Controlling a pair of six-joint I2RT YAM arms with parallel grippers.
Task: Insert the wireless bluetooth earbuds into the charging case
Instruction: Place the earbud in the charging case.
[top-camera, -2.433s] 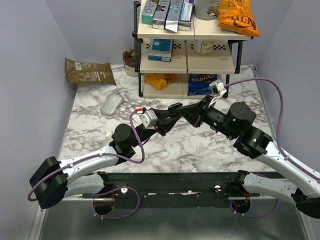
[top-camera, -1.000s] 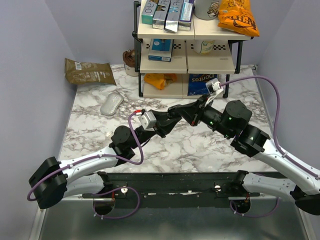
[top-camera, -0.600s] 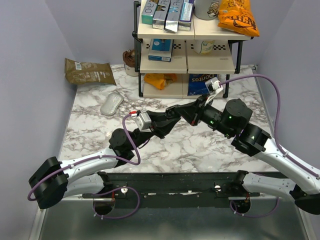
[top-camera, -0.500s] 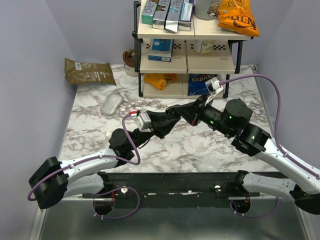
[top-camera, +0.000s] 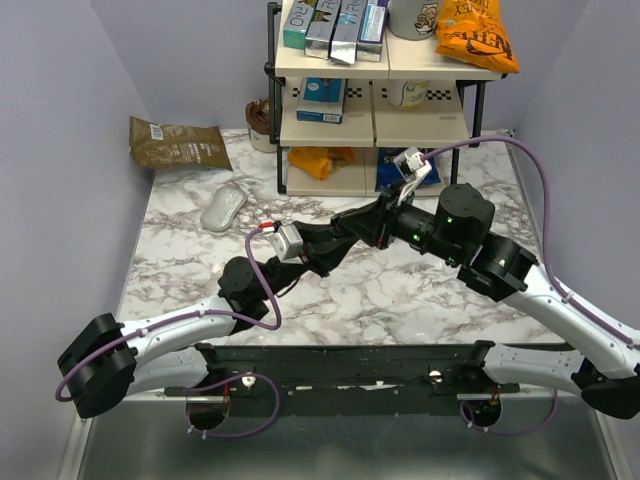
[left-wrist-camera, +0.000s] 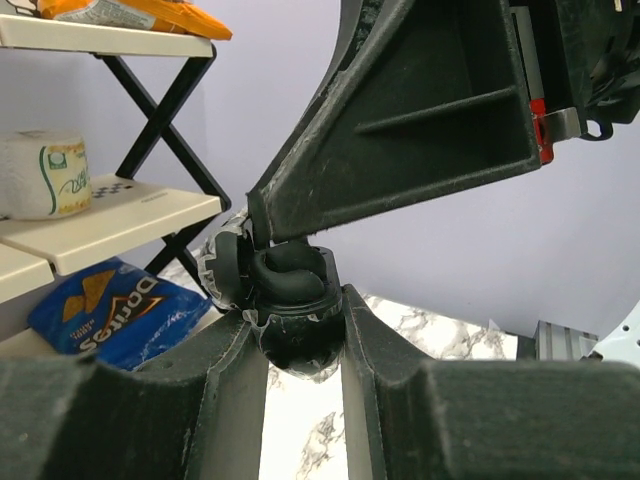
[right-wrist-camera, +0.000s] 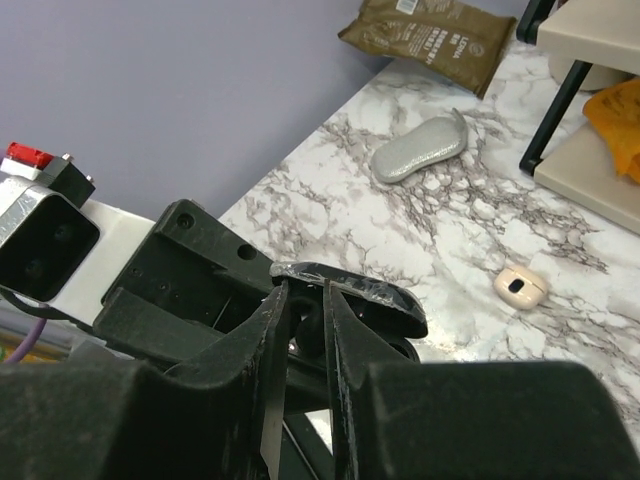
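Observation:
A black charging case (left-wrist-camera: 296, 348) hangs above the marble table, lid (right-wrist-camera: 372, 298) open, with my left gripper (left-wrist-camera: 297, 325) shut on its lower half. In the top view the two grippers meet nose to nose, the left gripper (top-camera: 334, 246) under the right gripper (top-camera: 342, 228). My right gripper (right-wrist-camera: 304, 293) reaches into the open case under the lid. Its fingers stand a narrow gap apart on either side of one black earbud (right-wrist-camera: 308, 326). That earbud (left-wrist-camera: 290, 276) sits in the case's top. I cannot tell whether the fingers still press on it. No other earbud shows.
A shelf rack (top-camera: 375, 100) with snacks stands at the back, with a blue chip bag (top-camera: 400, 166) at its foot. On the marble lie a grey oval pouch (top-camera: 223, 209), a brown bag (top-camera: 178, 143) and a small beige pod (right-wrist-camera: 522, 287).
The right wrist has lifted and swung left, its cable rising. The left gripper drew slightly left and still holds the case. The right jaws look slightly wider.

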